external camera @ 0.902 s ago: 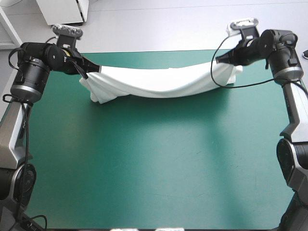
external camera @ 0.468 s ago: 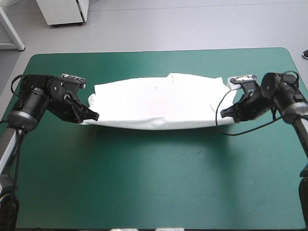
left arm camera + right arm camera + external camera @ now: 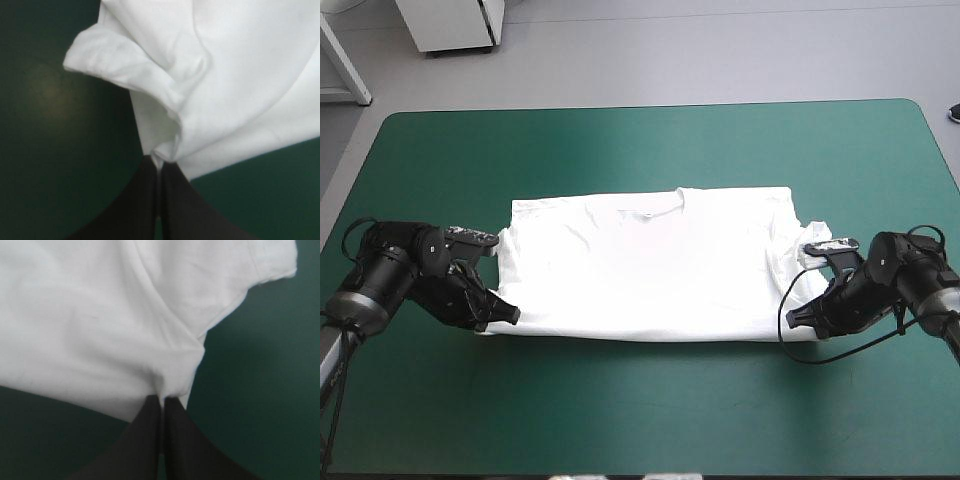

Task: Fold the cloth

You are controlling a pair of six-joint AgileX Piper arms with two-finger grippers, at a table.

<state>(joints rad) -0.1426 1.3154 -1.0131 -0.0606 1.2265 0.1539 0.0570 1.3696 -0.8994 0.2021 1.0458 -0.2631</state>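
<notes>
Left end effector (image 3: 159, 165): fingers nearly closed, pinching the T-shirt (image 3: 645, 265) at its near corner.
Right end effector (image 3: 162, 401): same pinch on the other near corner.
T-shirt: spread flat in the middle of the counter (image 3: 640, 420), collar toward the far edge.
Risk: uneven lifting or a slipped pinch would probably drag the hem and rumple the bunched sleeves.

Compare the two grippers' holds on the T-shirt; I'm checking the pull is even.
The left gripper pinches the T-shirt at its near left corner, the right gripper at its near right corner. Ahead of the left gripper the cloth bunches in thick folds; ahead of the right gripper it lies smoother. Both are shut on the T-shirt.
</notes>
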